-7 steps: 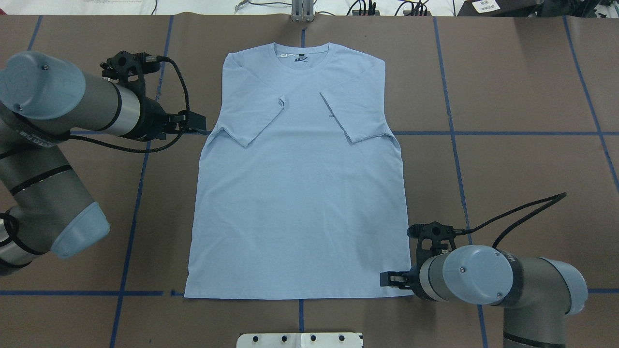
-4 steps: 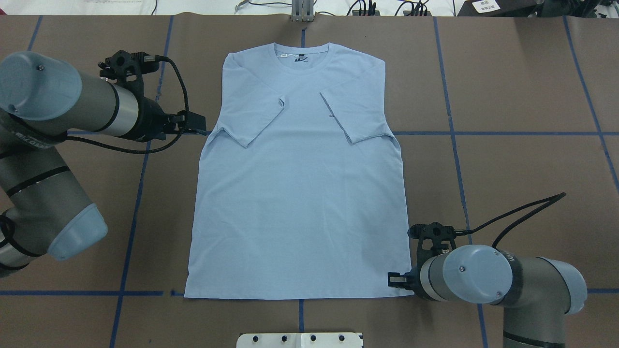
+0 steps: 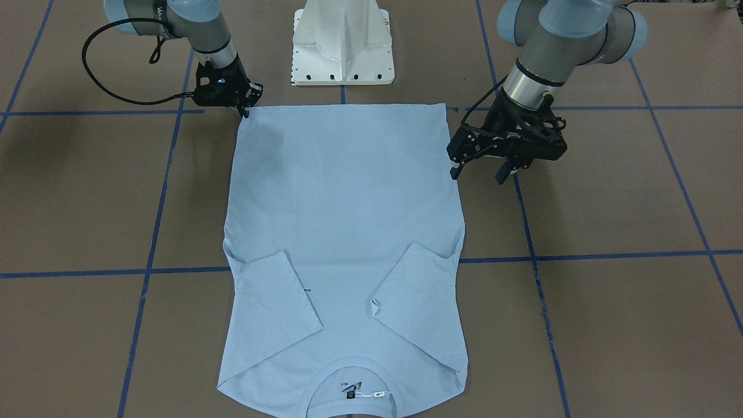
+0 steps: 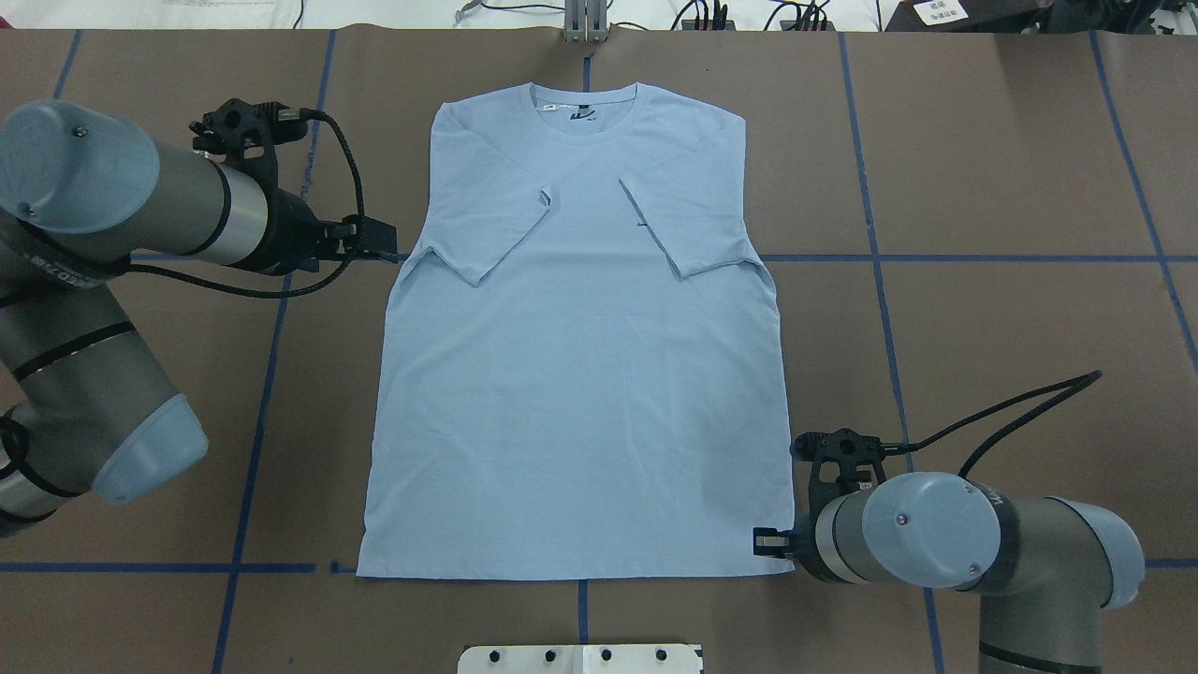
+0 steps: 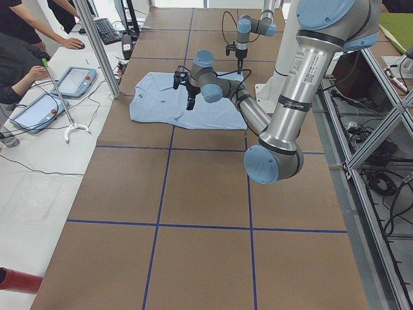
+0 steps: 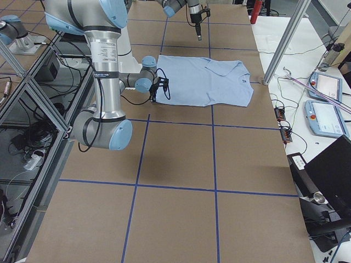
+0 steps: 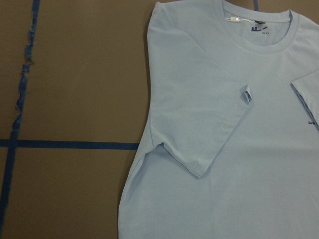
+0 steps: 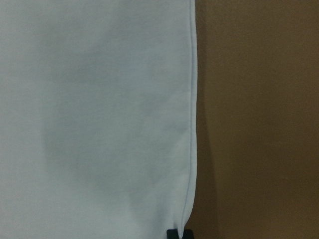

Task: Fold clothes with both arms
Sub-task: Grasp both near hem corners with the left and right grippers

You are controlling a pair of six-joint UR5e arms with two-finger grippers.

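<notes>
The light blue T-shirt (image 4: 580, 393) lies flat on the brown table, collar away from the robot, both sleeves folded inward. In the front view my left gripper (image 3: 477, 174) hangs open above the table, just outside the shirt's side edge (image 3: 455, 191). From overhead it (image 4: 384, 241) sits beside the armpit fold. My right gripper (image 4: 763, 541) is low at the hem corner nearest the robot (image 3: 244, 110). In the right wrist view its fingertips (image 8: 174, 234) stand together on the shirt's side seam (image 8: 192, 124). The left wrist view shows the sleeve (image 7: 209, 139) and collar.
The white pedestal base (image 3: 342, 46) stands just behind the hem. Blue tape lines (image 4: 936, 257) cross the table. In the left side view, people's hands rest by tablets (image 5: 71, 81) on a side bench past an aluminium post (image 5: 97, 45).
My right gripper has closed at the hem corner. The left arm has barely moved, and the shirt lies as before.
</notes>
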